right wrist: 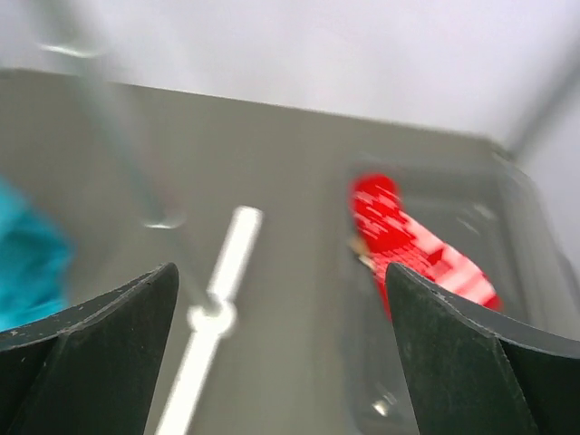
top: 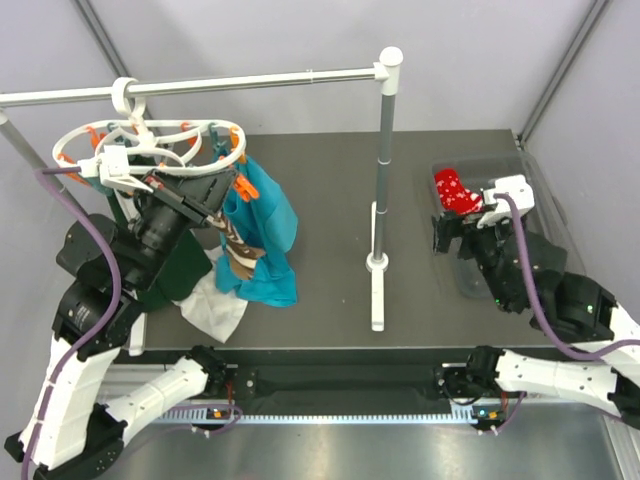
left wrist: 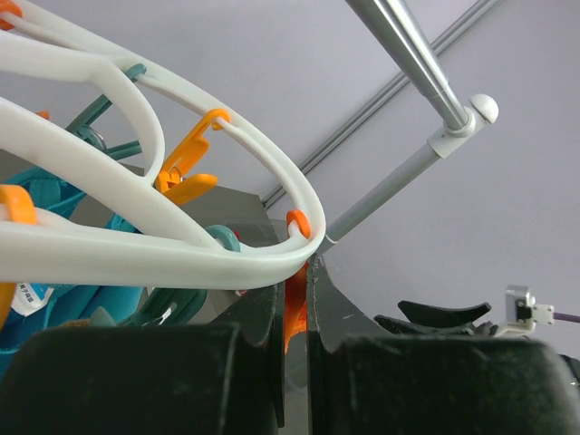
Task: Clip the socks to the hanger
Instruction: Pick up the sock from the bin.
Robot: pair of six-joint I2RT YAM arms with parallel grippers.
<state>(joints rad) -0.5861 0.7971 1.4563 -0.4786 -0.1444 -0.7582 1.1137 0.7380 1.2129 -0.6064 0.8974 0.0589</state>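
The white oval hanger [top: 150, 140] hangs by its hook from the rail at the back left, with orange and teal clothespins on it. My left gripper [top: 222, 198] reaches up under its right rim. In the left wrist view the hanger ring [left wrist: 136, 254] crosses just above my left gripper [left wrist: 292, 294], which is shut on an orange clothespin [left wrist: 294, 313]. A brown striped sock [top: 238, 250] hangs below against the teal garment [top: 268, 235]. A red sock [top: 455, 190] lies in a clear tray [top: 530, 165] at the right. My right gripper [top: 443, 235] is open and empty near it. The red sock [right wrist: 408, 245] is ahead of the right gripper [right wrist: 281, 299], to its right.
The long white rail [top: 250, 82] runs across the back on an upright post [top: 383, 150] with a base bar [top: 377, 295] mid-table. A dark green cloth [top: 185, 270] and a white cloth [top: 215, 312] lie under the left arm.
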